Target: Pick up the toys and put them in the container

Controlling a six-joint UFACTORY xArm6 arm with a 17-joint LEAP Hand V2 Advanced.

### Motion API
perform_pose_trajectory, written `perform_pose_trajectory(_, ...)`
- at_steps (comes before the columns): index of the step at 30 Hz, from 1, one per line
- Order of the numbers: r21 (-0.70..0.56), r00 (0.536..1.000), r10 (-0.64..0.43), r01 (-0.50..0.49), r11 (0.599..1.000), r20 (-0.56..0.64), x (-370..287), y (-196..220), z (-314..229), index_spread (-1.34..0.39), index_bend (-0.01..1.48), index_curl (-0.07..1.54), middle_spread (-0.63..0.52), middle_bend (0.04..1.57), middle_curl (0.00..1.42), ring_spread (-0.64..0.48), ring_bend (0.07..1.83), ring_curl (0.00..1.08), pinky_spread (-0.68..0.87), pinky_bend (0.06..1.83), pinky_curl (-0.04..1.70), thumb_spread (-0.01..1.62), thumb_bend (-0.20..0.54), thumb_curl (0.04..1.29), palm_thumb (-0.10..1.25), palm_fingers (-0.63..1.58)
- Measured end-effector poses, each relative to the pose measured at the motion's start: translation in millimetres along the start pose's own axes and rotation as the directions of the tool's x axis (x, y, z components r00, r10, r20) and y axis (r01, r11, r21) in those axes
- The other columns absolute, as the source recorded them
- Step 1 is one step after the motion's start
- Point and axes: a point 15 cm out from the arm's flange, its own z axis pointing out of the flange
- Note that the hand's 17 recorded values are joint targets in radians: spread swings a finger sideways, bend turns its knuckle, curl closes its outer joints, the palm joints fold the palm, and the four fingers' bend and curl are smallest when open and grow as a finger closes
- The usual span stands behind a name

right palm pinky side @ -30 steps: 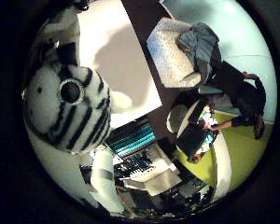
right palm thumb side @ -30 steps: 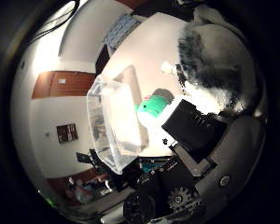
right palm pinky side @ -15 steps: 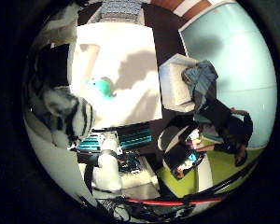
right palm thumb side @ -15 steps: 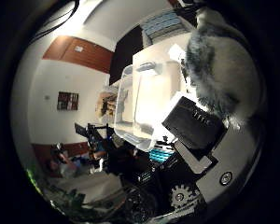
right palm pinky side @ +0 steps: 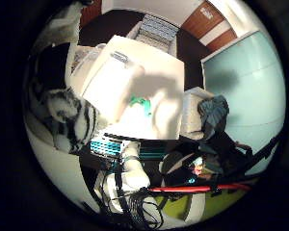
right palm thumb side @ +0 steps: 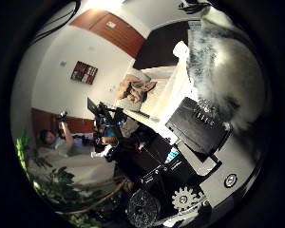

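A room with white walls, brown wooden doors and a dark floor is showing around a white tabletop (right palm pinky side: pixel 161 91), which is serving as the landmark here

In the little finger side palm view, the tabletop is lying well below the palm. A clear plastic container (right palm pinky side: pixel 106 79) is standing on the tabletop, toward the edge nearest the striped toy. A small teal toy (right palm pinky side: pixel 140 102) is lying on the tabletop just beside the container, outside it. A black-and-white striped plush toy (right palm pinky side: pixel 70 118) is filling the side of this view, close to the palm and raised above the tabletop; whether it is hanging over the container or beside it is not clear. Beyond the tabletop's far edge a chair with a patterned blue-grey back is standing on the dark floor. Beside the tabletop a white chair (right palm pinky side: pixel 195 113) is carrying a heap of dark clothing.

In the thumb side palm view, the same plush toy is showing as grey and white fur pressed against the hand (right palm thumb side: pixel 199 130), whose black block and geared parts are lying right against it. The hand is closed around the plush toy, holding it against the palm. Past the tabletop's edge a brown bundle (right palm thumb side: pixel 135 88) is lying on a pale surface
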Motion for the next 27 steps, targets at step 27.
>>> perform_pose_trajectory(27,0.029,0.996,0.001,0.001,1.0,-0.085,5,-95,84,-0.37,0.53,0.96,-0.19,1.04,0.82,-0.3,1.15,0.78,-0.4,0.88,0.96,1.01,-0.036,0.67,0.75,0.94)
